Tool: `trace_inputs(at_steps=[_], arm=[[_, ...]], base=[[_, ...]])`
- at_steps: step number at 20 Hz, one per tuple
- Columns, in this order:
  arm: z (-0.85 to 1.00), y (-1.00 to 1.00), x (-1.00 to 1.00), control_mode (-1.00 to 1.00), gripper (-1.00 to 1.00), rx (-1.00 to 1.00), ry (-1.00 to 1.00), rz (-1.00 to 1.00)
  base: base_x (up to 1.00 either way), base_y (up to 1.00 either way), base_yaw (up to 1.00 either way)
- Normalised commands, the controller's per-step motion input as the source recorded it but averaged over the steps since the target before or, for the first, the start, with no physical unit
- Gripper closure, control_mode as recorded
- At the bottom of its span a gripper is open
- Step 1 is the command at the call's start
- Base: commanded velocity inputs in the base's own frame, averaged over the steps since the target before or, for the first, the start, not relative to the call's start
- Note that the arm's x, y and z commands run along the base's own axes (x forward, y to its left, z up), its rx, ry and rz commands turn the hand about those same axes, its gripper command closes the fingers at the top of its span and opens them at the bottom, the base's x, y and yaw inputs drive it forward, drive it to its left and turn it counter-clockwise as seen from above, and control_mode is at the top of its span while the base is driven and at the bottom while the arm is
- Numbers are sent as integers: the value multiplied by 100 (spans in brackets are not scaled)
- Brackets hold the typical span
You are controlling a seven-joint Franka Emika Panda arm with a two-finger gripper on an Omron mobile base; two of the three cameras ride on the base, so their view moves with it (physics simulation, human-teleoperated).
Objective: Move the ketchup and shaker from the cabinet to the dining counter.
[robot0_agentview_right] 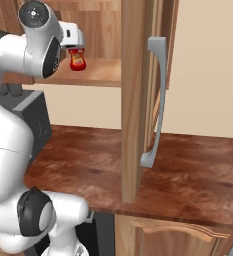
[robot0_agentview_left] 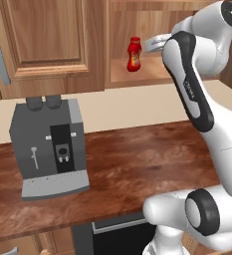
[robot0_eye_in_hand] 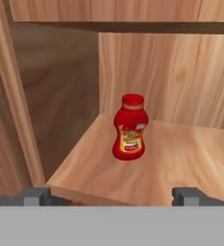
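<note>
We see the ketchup [robot0_eye_in_hand: 130, 129] upright on the cabinet [robot0_agentview_left: 48, 45] shelf, ahead of our released pincer [robot0_eye_in_hand: 111, 196] (untouched); the arm hides its fingers in both base views.

Even, bright rendered light falls on all I see. My table [robot0_agentview_left: 137, 159] shines faintly. Edges look soft, slightly pixelated.

I see a red ketchup bottle [robot0_eye_in_hand: 130, 129] with a red cap and a yellowish label carrying a touch of green. The cabinet [robot0_agentview_left: 48, 45] around it is medium-brown wood with pale streaked grain, and its door handle [robot0_agentview_right: 157, 100] is silver-grey. Below, the counter [robot0_agentview_left: 132, 159] is glossy reddish-brown with dark mottled grain. The coffee machine [robot0_agentview_left: 49, 147] is dark grey with a black front panel and a lighter speckled grey tray. The wall [robot0_agentview_right: 208, 65] is plain beige.
</note>
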Motion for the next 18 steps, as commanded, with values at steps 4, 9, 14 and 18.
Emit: trace_inputs(at_steps=[4,9,14,18], arm=[[-4,4,46,-100,-100,0,0,0],[0,0,45,-100,-100,0,0,0],[0,2,31,-100,-100,0,0,0],[-4,12,32,-100,-100,0,0,0]], base=[[0,0,0],[0,0,0],[0,0,0],[0,0,0]])
